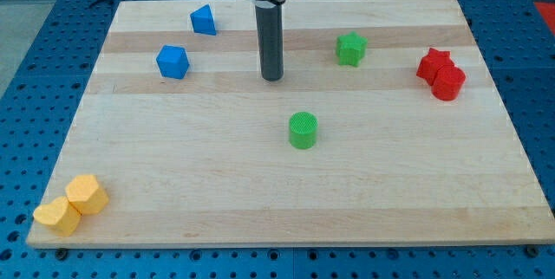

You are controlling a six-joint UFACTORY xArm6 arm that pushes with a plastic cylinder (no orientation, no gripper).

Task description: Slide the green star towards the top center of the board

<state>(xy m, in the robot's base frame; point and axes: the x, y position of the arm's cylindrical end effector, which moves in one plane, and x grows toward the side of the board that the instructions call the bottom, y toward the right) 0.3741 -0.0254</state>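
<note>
Pale wood board on blue pegboard; my tip bare, touching nothing, left of green star.

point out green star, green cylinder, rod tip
green star (351,49): camera view, centre of its top face
green cylinder (303,130): camera view, middle of its body
my tip (272,78): camera view, rod's very end, left of the star

One cam, high front, whole board.
</note>
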